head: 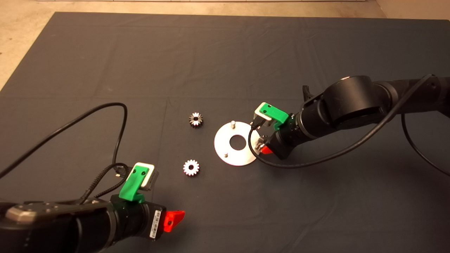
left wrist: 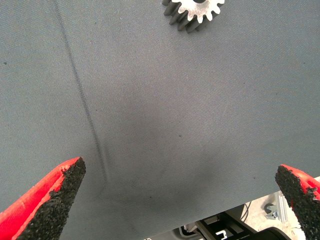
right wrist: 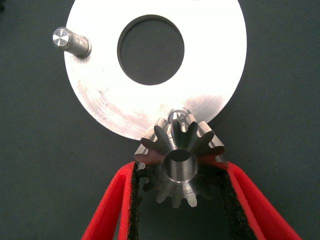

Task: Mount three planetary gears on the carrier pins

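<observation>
The silver disc (head: 242,156) lies at mid-mat, and two carrier pins (head: 232,123) (head: 226,154) show on it. My right gripper (head: 262,146) is at the disc's right rim, shut on a planetary gear (right wrist: 172,145). That gear hangs tilted just short of a pin (right wrist: 177,116) at the disc's (right wrist: 215,60) rim, and its bore is not over the pin. Another pin (right wrist: 70,40) stands bare. Two loose gears (head: 195,119) (head: 191,167) lie left of the disc. My left gripper (head: 172,219) waits open at the lower left, near a gear (left wrist: 194,12).
Black cables loop over the mat beside both arms (head: 119,140) (head: 316,161). Beige floor borders the dark mat's (head: 225,52) far and left edges.
</observation>
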{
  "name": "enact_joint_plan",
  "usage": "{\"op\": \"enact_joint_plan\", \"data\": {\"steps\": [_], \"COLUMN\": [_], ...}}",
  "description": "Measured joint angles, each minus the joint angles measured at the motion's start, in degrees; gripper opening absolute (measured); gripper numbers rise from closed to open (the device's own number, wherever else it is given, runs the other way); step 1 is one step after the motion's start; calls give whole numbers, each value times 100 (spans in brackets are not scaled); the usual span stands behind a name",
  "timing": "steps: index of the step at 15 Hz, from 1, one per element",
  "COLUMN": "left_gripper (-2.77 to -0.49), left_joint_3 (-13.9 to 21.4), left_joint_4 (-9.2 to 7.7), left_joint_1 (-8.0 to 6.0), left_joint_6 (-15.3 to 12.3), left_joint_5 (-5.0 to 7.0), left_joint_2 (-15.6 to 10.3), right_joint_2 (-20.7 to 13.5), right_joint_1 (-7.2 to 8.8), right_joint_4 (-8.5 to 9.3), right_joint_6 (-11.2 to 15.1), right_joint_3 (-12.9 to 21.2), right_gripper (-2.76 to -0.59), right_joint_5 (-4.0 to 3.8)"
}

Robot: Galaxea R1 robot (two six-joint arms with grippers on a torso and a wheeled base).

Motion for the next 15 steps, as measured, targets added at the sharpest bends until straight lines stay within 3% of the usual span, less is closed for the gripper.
{"op": "enact_joint_plan", "data": {"steps": [6,9,13,15], "left_gripper": [-51,-51,-51,-51], "left_joint_3": [0,0,0,0], "left_joint_4": [0,0,1,0], "left_joint_1": [0,0,-1,-2], "left_joint_6": [-1,-1,-2,-22], "left_joint_5": [0,-2,-2,1], "left_joint_2": [-13,-13,-13,-13], "right_joint_2": [322,317,286,239], "right_joint_1": [0,0,2,2], "right_joint_4": [0,-1,0,0], "right_joint_6": [-9,-15,-218,-235], "right_joint_3": [-215,-239,-239,-243], "right_gripper": [-241,-241,-241,-241], "right_joint_5": [121,95,95,54]}}
